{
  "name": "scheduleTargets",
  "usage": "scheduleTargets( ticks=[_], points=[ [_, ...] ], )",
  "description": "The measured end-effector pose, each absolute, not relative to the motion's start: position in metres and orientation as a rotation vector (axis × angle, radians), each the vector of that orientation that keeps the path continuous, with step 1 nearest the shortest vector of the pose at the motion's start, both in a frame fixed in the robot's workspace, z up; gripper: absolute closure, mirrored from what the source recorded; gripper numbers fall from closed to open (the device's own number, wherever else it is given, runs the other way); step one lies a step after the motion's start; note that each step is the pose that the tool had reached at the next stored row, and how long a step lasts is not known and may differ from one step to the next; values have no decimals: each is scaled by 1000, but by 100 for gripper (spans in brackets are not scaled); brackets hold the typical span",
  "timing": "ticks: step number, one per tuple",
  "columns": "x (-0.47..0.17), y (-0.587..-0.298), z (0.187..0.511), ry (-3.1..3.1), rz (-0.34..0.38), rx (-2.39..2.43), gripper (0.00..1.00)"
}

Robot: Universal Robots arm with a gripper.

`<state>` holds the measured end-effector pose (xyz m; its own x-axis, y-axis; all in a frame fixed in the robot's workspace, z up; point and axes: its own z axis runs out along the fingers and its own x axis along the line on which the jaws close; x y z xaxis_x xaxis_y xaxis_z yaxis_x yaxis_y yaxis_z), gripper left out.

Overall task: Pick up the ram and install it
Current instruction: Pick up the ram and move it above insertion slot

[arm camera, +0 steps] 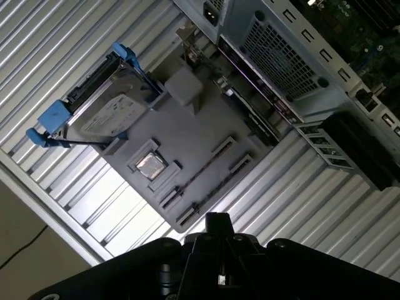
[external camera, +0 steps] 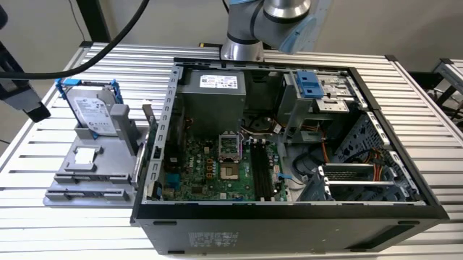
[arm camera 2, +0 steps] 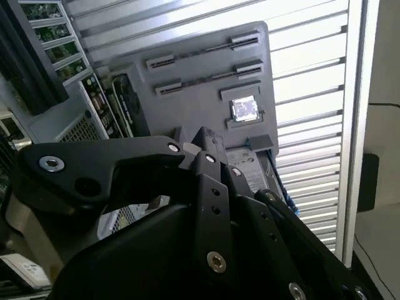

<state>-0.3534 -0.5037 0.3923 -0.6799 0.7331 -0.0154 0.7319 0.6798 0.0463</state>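
1. One gripper (arm camera: pixel 217 224) is nearest in the first wrist view. Its black tip shows against the end of the grey tray (arm camera: pixel 200 131). It is pressed together and holds nothing.
2. The tray end by the tip has two parallel slot rows (arm camera: pixel 224 147), each with a short clip at both ends, four clips in all. Just past them, one small square chip (arm camera: pixel 150 166) sits in a shallow seat.
3. The ram shows as thin dark strips in the two slot rows. It sits between the clips at the tray end by the tip, apart from the gripper. One grey upright block (arm camera: pixel 184 87) rises from the tray close to one end of a dark bluish expansion card.
4. One grey hard drive (arm camera: pixel 109 115) in one blue bracket (arm camera: pixel 53 119) leans at the far side of the tray, well apart from the ram.
5. In the exterior view, one open computer case (external camera: pixel 289 216) lies on its side to the right of the tray. Its wall is just beside the expansion card, so that side of the card is hemmed in.
6. Inside the case lies one green motherboard (external camera: pixel 210 168) with a group of long black slots (external camera: pixel 262 170) side by side, too close together to count. One grey power supply (external camera: pixel 213 100) sits behind it.
7. Farthest back, the base of the arm (external camera: pixel 242 32) stands behind the case. One thick black cable (external camera: pixel 108 46) arcs toward the exterior view's left. Everything rests on one slatted metal table (external camera: pixel 72 233).
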Motion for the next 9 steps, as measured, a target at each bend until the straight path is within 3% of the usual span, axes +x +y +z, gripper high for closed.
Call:
scheduleTargets(
  ticks=[9],
  points=[
    [-353, -504, 392, 2762, 53, 1422, 100]
  ],
)
